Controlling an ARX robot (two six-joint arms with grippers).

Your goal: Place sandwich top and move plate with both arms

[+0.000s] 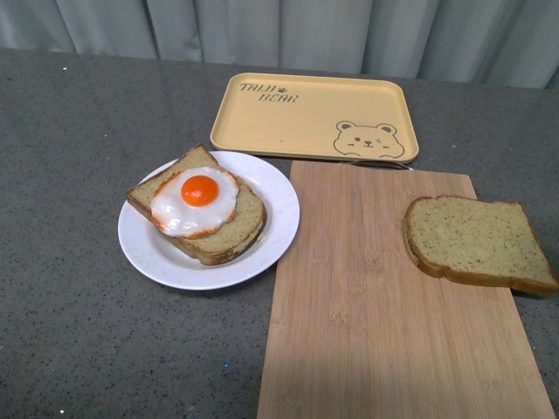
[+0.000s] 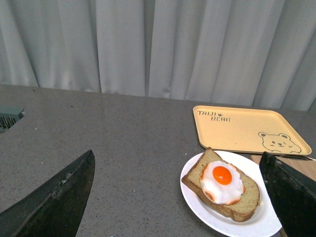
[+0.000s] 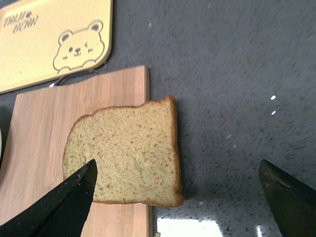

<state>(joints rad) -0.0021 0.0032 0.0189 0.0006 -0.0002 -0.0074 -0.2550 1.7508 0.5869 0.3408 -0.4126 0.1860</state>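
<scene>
Sandwich top first: the bare wholemeal slice lies flat at the right edge of the wooden cutting board, its outer crust hanging over onto the grey table. The board fills the middle and right of the table. Behind it sits the yellow bear tray, and at the board's left edge is the white plate, carrying the egg-topped slice with its fried egg.

Neither arm shows in the front view. In its wrist view the right pincer is spread wide and empty above the bare slice, one finger over the bread's corner and the other out over the table. The left pincer is also wide and empty, well back from the plate.

The step in hand looks like the pick-up. The overhanging crust is probably the best place to take hold, since a finger can get under it there. Centre the slice between the fingers, close gently so the crumb does not crush, and lift it level before crossing to the egg.
</scene>
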